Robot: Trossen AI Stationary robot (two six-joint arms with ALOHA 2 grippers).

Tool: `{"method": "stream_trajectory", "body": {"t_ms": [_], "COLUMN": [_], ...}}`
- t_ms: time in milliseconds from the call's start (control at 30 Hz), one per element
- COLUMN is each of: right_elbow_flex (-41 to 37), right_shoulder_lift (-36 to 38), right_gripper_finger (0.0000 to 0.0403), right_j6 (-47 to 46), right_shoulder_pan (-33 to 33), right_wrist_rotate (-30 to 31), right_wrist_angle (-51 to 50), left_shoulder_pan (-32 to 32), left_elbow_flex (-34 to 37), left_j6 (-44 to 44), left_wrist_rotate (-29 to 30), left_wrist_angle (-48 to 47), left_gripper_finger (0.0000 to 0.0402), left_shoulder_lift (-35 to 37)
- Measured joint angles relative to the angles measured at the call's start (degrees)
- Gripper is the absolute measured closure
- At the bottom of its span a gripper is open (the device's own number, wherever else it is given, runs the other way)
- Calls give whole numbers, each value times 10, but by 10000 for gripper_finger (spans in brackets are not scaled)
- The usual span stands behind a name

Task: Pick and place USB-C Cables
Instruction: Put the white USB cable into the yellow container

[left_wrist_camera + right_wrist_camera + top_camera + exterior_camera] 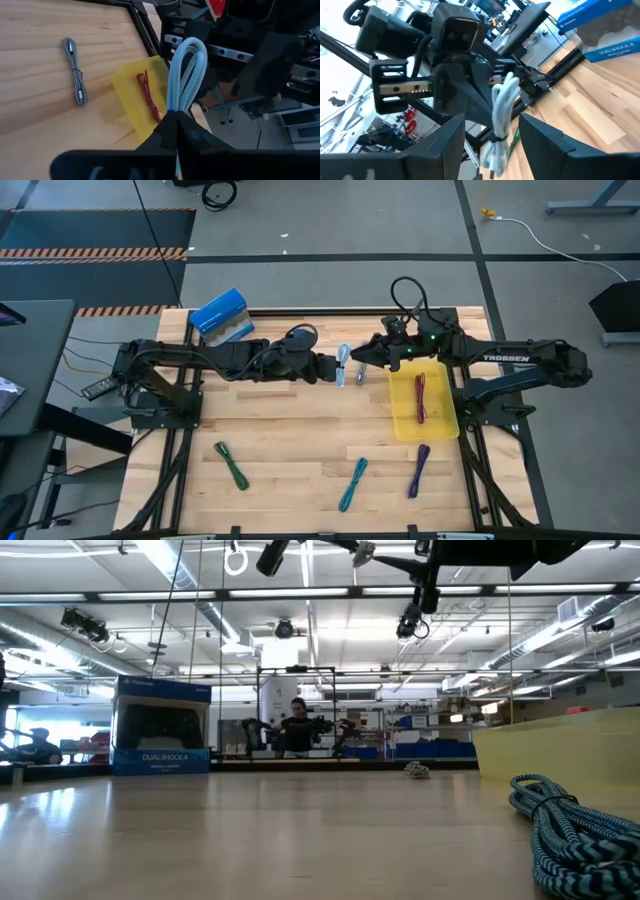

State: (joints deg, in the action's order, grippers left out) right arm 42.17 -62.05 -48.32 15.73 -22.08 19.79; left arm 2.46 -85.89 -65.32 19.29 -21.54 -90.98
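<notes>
My left gripper is over the table's middle, raised, shut on the pale blue USB-C cable. My right gripper faces it from the right, open. In the right wrist view its fingers stand on either side of that cable without touching it. The grey cable lies flat on the wood just below. The maroon cable lies in the yellow tray. Green, teal and purple cables lie near the front edge. My left gripper pinches the pale blue cable bundle between its two fingers, partway along its length. The looped end sticks out past the fingertips, and the bound end hangs on the other side. The bundle is lifted clear of the table.
A blue box stands at the far left corner of the table. The yellow tray sits at the right, under the right arm. In the low view the teal cable lies close to the camera. A person stands in the room beyond the table.
</notes>
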Motion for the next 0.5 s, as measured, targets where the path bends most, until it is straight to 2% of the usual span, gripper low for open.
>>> {"method": "stream_trajectory", "body": {"t_ms": [233,400,500], "right_elbow_flex": [0,0,0], "right_shoulder_lift": [-21,-37,-45], "right_gripper_finger": [211,211,216], "right_j6": [-2,-14,-29], "right_shoulder_pan": [0,-3,-2], "right_wrist_rotate": [2,42,42], "right_wrist_angle": [21,55,65], "left_shoulder_pan": [0,0,0], "left_elbow_flex": [0,0,0], "left_j6": [0,0,0], "left_wrist_rotate": [-11,-19,-23], "left_wrist_angle": [1,-2,-3], "left_gripper_finger": [401,401,401], "left_shoulder_lift": [0,0,0]}}
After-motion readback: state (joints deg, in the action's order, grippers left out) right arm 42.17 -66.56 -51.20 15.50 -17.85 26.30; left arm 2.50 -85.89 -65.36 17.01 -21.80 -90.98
